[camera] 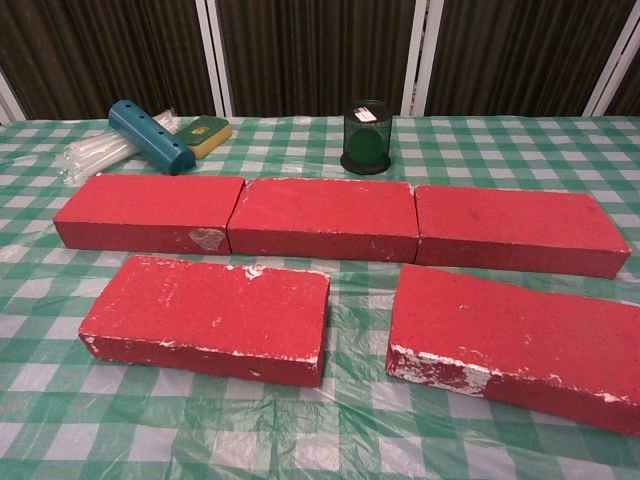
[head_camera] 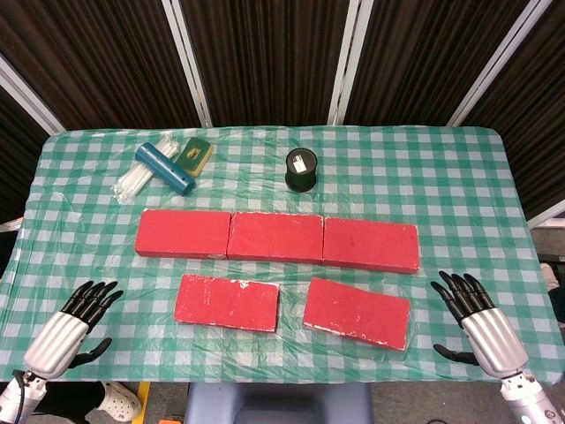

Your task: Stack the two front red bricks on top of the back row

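Three red bricks lie end to end in a back row: left (head_camera: 184,234) (camera: 150,213), middle (head_camera: 275,237) (camera: 323,218), right (head_camera: 371,245) (camera: 518,229). In front of them lie two more red bricks with chipped white edges, the front left brick (head_camera: 227,302) (camera: 208,317) and the front right brick (head_camera: 357,313) (camera: 520,343). My left hand (head_camera: 72,325) hovers at the table's front left corner, fingers spread, holding nothing. My right hand (head_camera: 477,320) hovers at the front right, also spread and empty. Neither hand shows in the chest view.
Behind the back row stand a black mesh cup (head_camera: 301,169) (camera: 365,138), a blue tube (head_camera: 164,167) (camera: 151,136), a bundle of clear straws (head_camera: 137,181) (camera: 97,156) and a yellow-green sponge (head_camera: 195,155) (camera: 204,135). A green checked cloth (head_camera: 441,177) covers the table.
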Available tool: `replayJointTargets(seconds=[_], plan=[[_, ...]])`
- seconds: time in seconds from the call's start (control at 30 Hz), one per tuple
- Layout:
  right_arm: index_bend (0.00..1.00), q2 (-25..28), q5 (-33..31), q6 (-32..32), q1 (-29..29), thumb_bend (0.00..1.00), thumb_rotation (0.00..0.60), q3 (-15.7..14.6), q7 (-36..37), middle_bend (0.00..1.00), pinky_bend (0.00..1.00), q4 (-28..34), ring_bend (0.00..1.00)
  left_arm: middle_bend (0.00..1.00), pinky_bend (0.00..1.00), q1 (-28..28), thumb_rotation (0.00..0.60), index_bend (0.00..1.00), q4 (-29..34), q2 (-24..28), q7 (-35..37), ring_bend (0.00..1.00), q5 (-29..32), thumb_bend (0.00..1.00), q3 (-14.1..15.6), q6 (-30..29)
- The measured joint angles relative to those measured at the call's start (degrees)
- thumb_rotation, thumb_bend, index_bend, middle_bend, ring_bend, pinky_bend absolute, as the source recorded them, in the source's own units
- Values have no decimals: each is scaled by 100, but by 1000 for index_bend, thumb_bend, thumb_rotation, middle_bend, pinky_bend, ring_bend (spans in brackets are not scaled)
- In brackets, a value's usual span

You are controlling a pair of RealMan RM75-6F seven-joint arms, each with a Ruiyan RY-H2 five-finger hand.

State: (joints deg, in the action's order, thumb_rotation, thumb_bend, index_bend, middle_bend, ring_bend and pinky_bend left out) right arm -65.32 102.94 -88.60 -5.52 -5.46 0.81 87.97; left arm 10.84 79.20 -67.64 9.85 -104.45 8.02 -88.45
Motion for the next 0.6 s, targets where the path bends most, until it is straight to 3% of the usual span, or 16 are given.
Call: replayJointTargets(seconds=[0.33, 0.6], plan=[[0, 9, 159, -128, 56, 92, 600, -65, 92, 0, 0, -16, 0, 0, 28, 285, 600, 0, 1, -69, 809, 0, -564, 282, 167, 10], [0, 23, 432, -234, 72, 88, 600, -203, 302, 0, 0, -90, 0, 0, 20, 1350, 600, 0, 577, -111, 1864, 0, -1319, 280, 375, 738]])
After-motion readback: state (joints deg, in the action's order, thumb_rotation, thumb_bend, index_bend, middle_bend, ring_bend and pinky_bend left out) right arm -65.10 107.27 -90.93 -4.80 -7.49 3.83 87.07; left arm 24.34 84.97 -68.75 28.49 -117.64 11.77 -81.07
